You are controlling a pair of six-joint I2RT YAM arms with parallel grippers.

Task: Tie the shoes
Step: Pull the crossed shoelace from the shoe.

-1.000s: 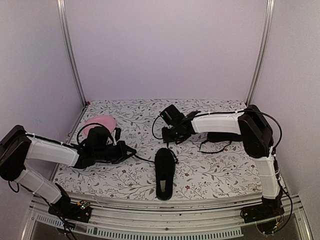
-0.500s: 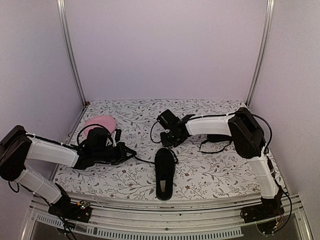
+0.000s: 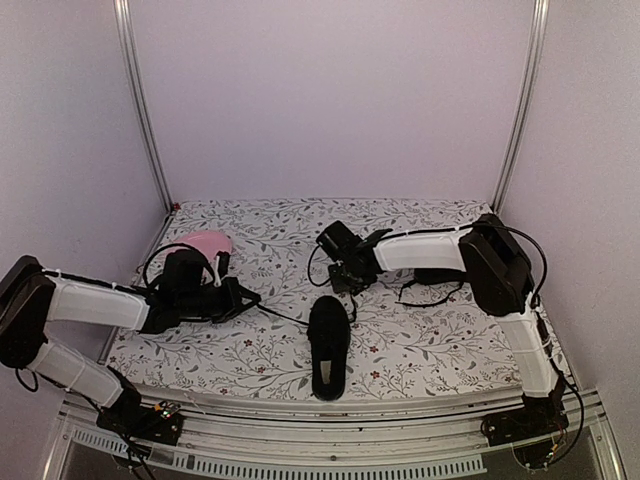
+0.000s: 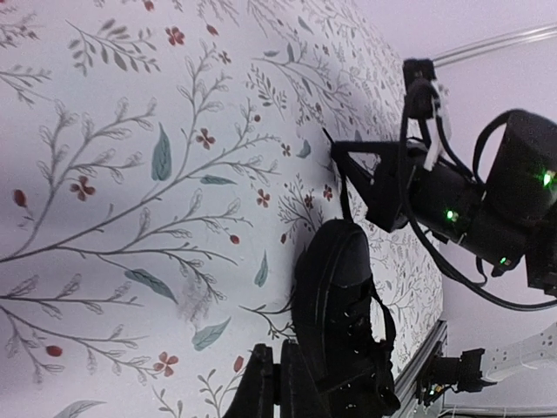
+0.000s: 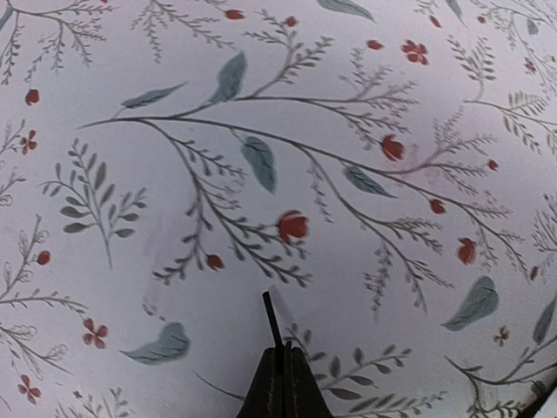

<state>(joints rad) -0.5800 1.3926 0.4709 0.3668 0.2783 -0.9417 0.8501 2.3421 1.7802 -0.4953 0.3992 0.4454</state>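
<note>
At the left of the top view, over the floral table (image 3: 420,345): left gripper (image 3: 248,298), lying low and pointing toward the centre. Clamped fully together, with a thin black lace (image 3: 285,317) leading from its tip across to the shoe. Cannot confirm the pinch from the left wrist view, where the closed fingers (image 4: 264,387) and the shoe show at the bottom edge.

Just behind that wrist, upper left of the cloth: 1 pink plate (image 3: 205,242), partly covered by the arm and its cable. Only plain pink on the visible part; contents of the hidden part impossible to tell.

Centre, near the front edge: 1 black shoe (image 3: 329,347), toe pointing away from the arm bases, opening toward the front.

Just beyond its toe: right gripper (image 3: 350,285), angled down at the cloth. Squeezed to nothing in the right wrist view, with a short black lace end (image 5: 271,312) sticking out past the fingertips.

Right of centre, behind the right forearm: second shoe (image 3: 437,274), mostly hidden, loose laces trailing on the cloth in front of it, well apart from the first.
</note>
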